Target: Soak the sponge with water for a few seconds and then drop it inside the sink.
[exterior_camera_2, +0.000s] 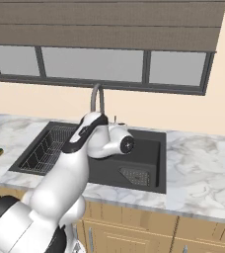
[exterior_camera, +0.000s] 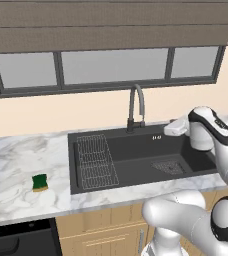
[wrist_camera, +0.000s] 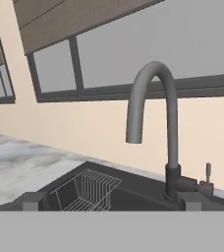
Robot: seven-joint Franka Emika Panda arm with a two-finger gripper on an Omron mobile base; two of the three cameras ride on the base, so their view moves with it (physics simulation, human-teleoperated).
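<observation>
Small green-topped yellow sponge (exterior_camera: pixel 40 182) left of black sink (exterior_camera: pixel 136 150) looks light, squashy; pinch its long sides, gripper (wrist_camera: pixel 111 199) fingers apart, empty.

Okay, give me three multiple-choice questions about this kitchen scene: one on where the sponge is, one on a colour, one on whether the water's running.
1. Where does the sponge lie?
A. in the sink
B. on the counter left of the sink
C. in the end effector

2. What colour is the sink basin?
A. matte black
B. white
C. steel grey

3. What is the state of the faucet?
A. a stream pours
B. no water falls from it
C. it is broken off

Answers: 1 B, it rests on the marble counter beside the basin. 2 A, the basin is dark throughout. 3 B, nothing drops from the spout in the hand view.
</observation>
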